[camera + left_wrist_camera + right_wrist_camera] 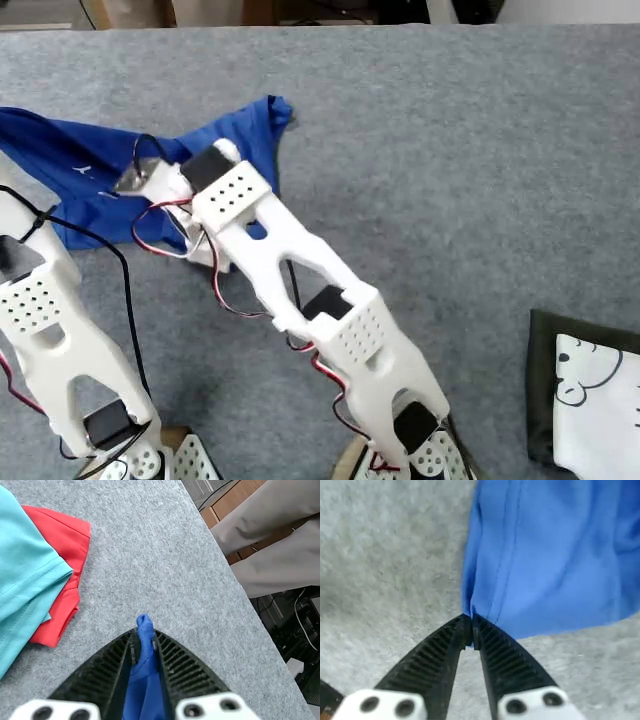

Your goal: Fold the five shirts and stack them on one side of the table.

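Note:
A blue shirt [90,165] lies crumpled at the table's far left. My right arm stretches across to it, and my right gripper [132,180] rests on the cloth. In the right wrist view the right gripper [470,625] is shut on the hem of the blue shirt [555,555], just above the grey table. My left gripper [145,630] is shut on a bunched fold of the blue shirt [144,670], which sticks out past the fingertips. My left arm [35,300] runs up the left edge of the high view.
A teal shirt [22,575] lies on a red shirt [60,565] beyond the left gripper. A folded white shirt [595,405] sits on a dark one [540,370] at the near right. A person's legs [270,535] stand past the table edge.

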Action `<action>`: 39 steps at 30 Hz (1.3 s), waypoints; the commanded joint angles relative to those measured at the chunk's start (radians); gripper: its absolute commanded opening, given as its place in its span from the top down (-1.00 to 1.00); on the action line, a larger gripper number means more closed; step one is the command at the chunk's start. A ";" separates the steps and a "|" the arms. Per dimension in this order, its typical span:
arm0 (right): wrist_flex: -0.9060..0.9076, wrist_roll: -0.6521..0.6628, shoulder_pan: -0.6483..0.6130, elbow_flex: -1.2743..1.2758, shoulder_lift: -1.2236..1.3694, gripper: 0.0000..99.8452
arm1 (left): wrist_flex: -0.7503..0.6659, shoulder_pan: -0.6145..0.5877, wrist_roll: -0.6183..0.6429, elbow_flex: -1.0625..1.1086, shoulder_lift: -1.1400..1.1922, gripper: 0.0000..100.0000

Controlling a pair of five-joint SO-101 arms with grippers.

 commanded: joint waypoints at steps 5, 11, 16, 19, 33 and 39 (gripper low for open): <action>-0.003 -0.008 -0.050 0.041 -0.082 0.53 | -0.023 -0.009 -0.005 -0.029 -0.015 0.96; -0.002 -0.005 -0.061 0.053 -0.177 0.37 | -0.023 -0.011 -0.003 -0.029 -0.015 0.96; -0.038 -0.009 -0.074 0.173 -0.180 0.43 | -0.023 -0.011 -0.005 -0.029 -0.015 0.96; -0.106 -0.020 -0.091 0.278 -0.186 0.44 | -0.023 -0.011 -0.005 -0.029 -0.015 0.96; -0.370 -0.032 -0.097 0.527 -0.179 0.44 | -0.025 -0.012 -0.005 -0.029 -0.015 0.96; -0.390 -0.031 -0.087 0.613 -0.148 0.55 | -0.025 -0.012 -0.005 -0.029 -0.015 0.96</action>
